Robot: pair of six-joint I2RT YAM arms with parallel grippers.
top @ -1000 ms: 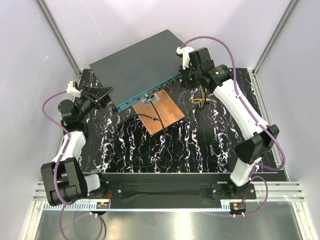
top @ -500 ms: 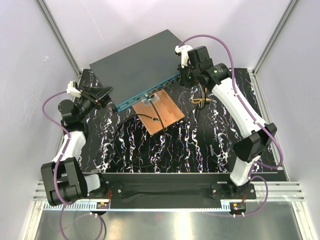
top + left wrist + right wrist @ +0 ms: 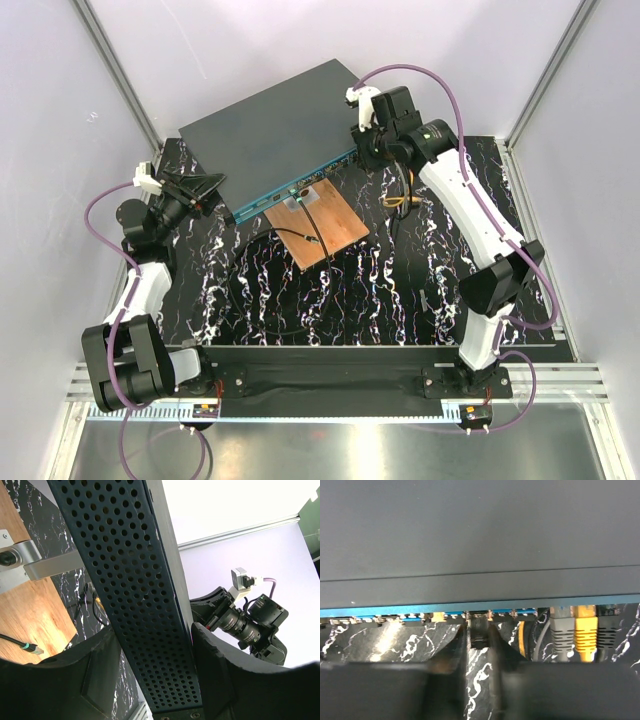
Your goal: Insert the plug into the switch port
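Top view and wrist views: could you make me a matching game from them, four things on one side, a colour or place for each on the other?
Things:
1 switch
2 board
3 left gripper
4 middle cable plug

Matches:
A yellow
B copper-brown
C dark grey, teal front
D straddling the switch's perforated side

Pairs: 1-C, 2-B, 3-D, 4-A.

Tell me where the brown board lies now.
In the top view, the brown board lies mid-table, just in front of the switch, at its teal face.
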